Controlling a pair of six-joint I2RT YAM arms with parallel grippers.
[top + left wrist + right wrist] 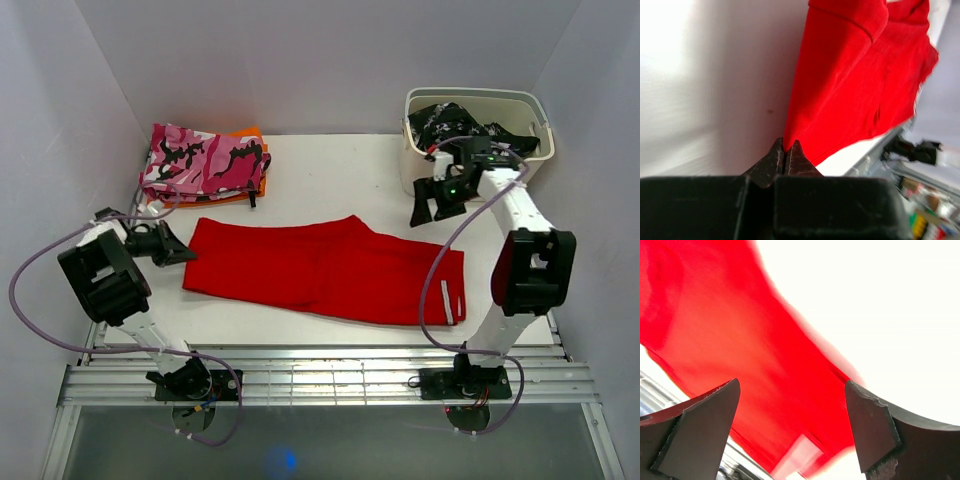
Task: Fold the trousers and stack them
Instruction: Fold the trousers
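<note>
The red trousers lie flat across the middle of the white table, with thin white stripes at their right end. My left gripper is low at their left edge; in the left wrist view its jaws are shut, pinching the edge of the red cloth. My right gripper hovers open and empty above the table, just beyond the trousers' upper right part. In the right wrist view the open gripper frames blurred red cloth and a pale stripe patch.
A folded pink camouflage garment lies on an orange one at the back left. A white bin at the back right holds black-and-white patterned clothes. A metal rail runs along the near edge. Walls close in on both sides.
</note>
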